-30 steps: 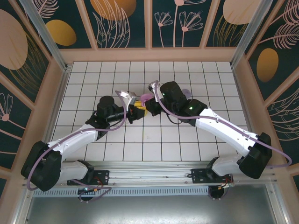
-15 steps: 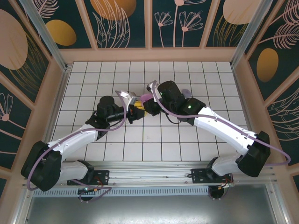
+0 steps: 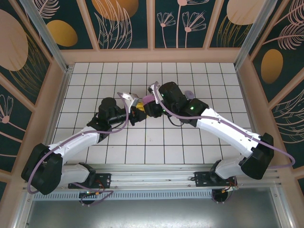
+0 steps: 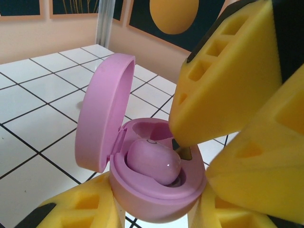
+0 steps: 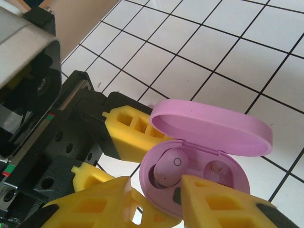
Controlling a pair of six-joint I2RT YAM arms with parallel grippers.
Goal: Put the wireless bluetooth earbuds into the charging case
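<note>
White tiled table point(image 3: 142, 142) is spreading beneath both arms, which are meeting mid-frame. Left gripper point(image 4: 152, 211) is pinching the open pink case point(image 4: 102, 118), with one earbud point(image 4: 152, 161) sitting inside. Right gripper point(image 5: 156, 189) is hovering just over it, fingers partly open.

No text, label, brand name or number can be read on anything in the pictures. The one mark that can be made out is a small thin ring outlined on the face of the pinkish earbud point(image 5: 167, 170), which is seated in the open charging case point(image 5: 236, 183). Whether the ring is printed or moulded cannot be told.
</note>
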